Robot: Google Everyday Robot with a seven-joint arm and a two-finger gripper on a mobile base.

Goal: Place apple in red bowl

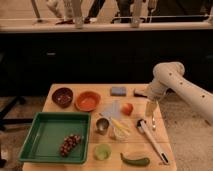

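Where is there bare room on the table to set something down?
Bare: tray left of the grapes; wood between red bowl and sponge. Crowded: around the cup and apple, with the gripper hovering right of it.

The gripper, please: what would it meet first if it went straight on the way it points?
The gripper, right of the apple, points down. It would likely meet the wooden table beside the long-handled utensil, or the utensil itself; depth is unclear.
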